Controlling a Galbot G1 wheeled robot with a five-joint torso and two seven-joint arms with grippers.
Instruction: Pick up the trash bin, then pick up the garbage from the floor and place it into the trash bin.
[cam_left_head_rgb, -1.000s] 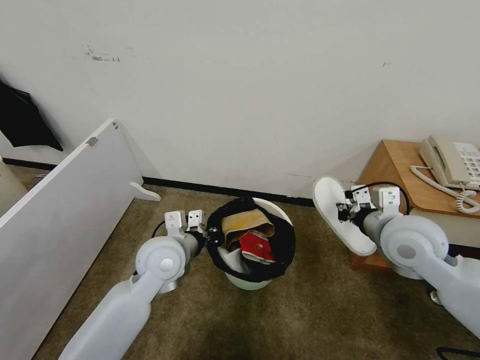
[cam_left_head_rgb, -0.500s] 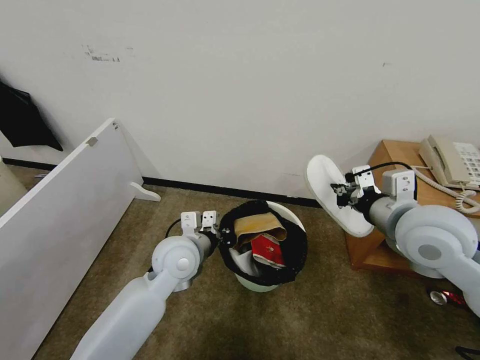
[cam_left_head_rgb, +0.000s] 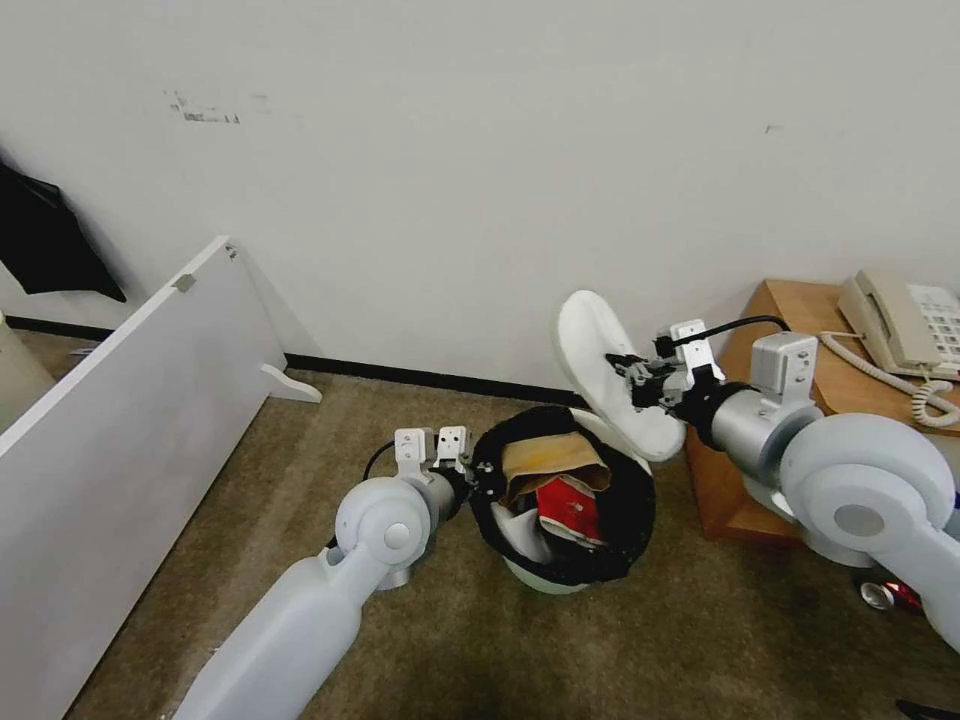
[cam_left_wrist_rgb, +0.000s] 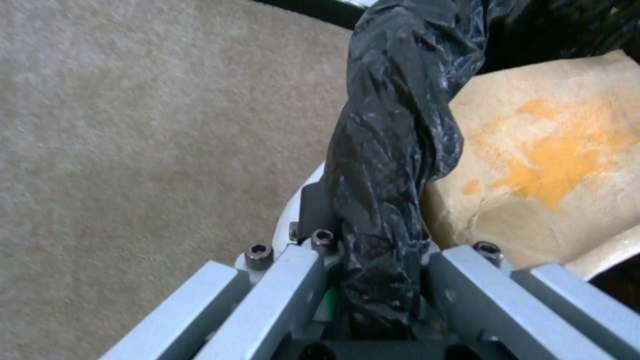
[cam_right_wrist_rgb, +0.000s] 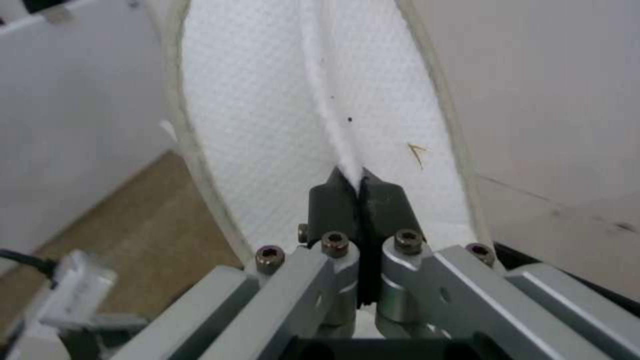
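Note:
The trash bin (cam_left_head_rgb: 560, 575), white with a black bag over its rim, stands on the carpet. My left gripper (cam_left_head_rgb: 481, 479) is shut on its near-left rim, and the left wrist view shows the black bag (cam_left_wrist_rgb: 390, 150) pinched in my left gripper (cam_left_wrist_rgb: 365, 239). Inside lie a brown paper bag (cam_left_head_rgb: 548, 456) (cam_left_wrist_rgb: 553, 160) and a red item (cam_left_head_rgb: 566, 503). My right gripper (cam_left_head_rgb: 628, 380) (cam_right_wrist_rgb: 361, 192) is shut on a white slipper (cam_left_head_rgb: 600, 365) (cam_right_wrist_rgb: 260, 115), held tilted above the bin's far-right rim. A red can (cam_left_head_rgb: 888, 596) lies on the floor at the right.
A wooden side table (cam_left_head_rgb: 790, 320) with a beige telephone (cam_left_head_rgb: 905, 325) stands at the right against the wall. A white board (cam_left_head_rgb: 130, 420) leans along the left. Open brown carpet (cam_left_head_rgb: 560, 660) lies in front of the bin.
The left arm has dragged the bin to the right. The right arm has swung the slipper left and up, from beside the table to over the bin's rim.

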